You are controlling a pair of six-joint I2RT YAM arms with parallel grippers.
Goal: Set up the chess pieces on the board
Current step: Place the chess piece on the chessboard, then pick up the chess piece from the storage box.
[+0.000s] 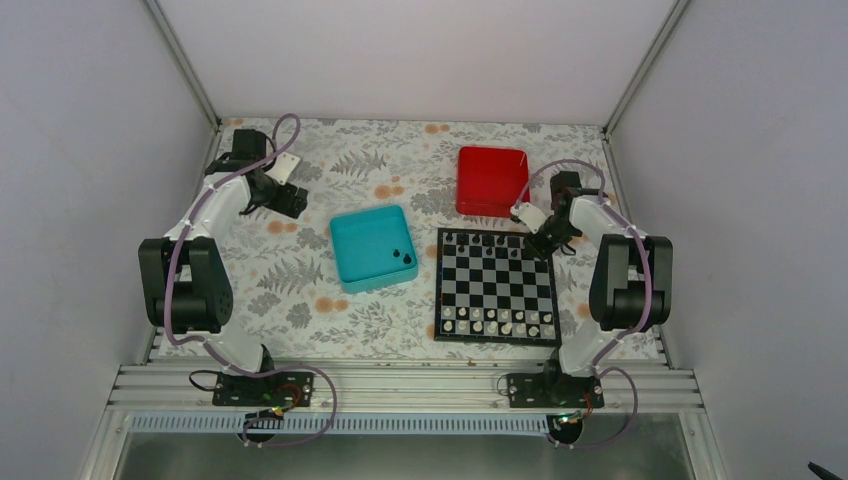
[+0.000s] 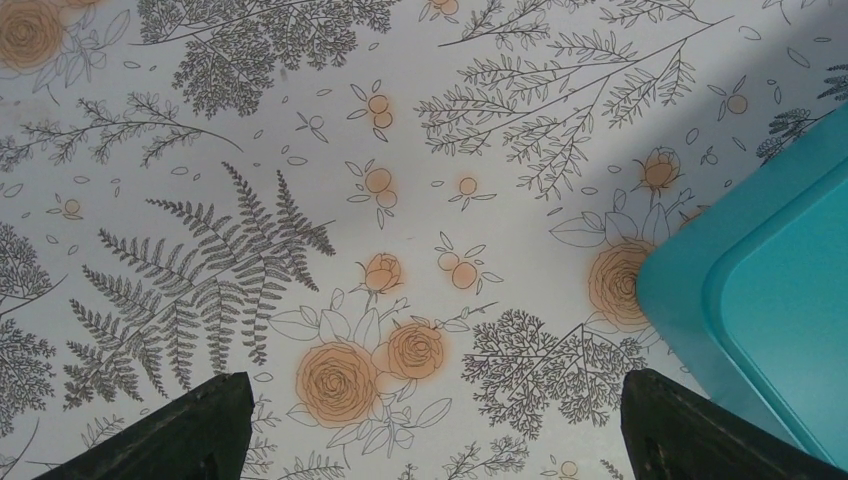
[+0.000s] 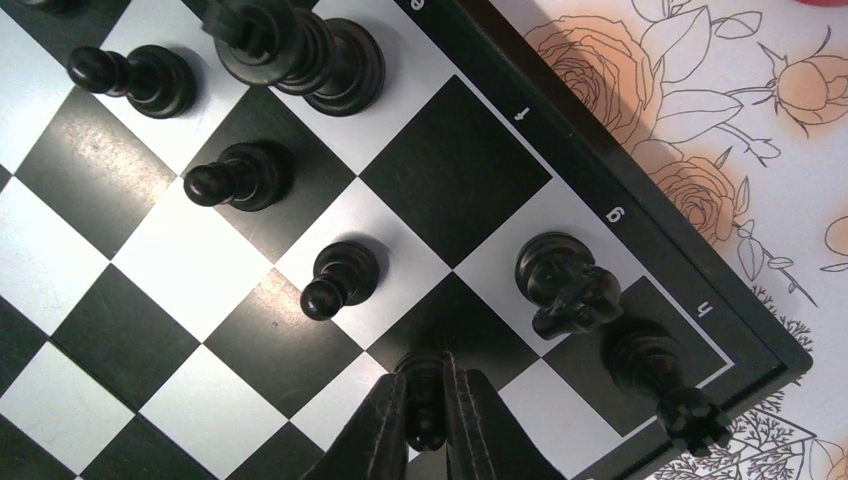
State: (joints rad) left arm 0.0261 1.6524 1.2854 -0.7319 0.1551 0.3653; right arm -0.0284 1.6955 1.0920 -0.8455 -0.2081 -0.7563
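Observation:
The board lies right of centre on the table. Black chess pieces stand along its far edge. My right gripper is over the far right corner, shut on a black pawn whose base sits over a dark square of the board. Close by stand a knight, a rook and three pawns, the nearest. More black pieces lie in the teal tray. My left gripper hangs open over the cloth, its fingers wide apart and empty.
A red tray sits just beyond the board. White pieces fill the board's near rows. The teal tray's corner lies right of my left gripper. Grey walls enclose the flowered table on three sides.

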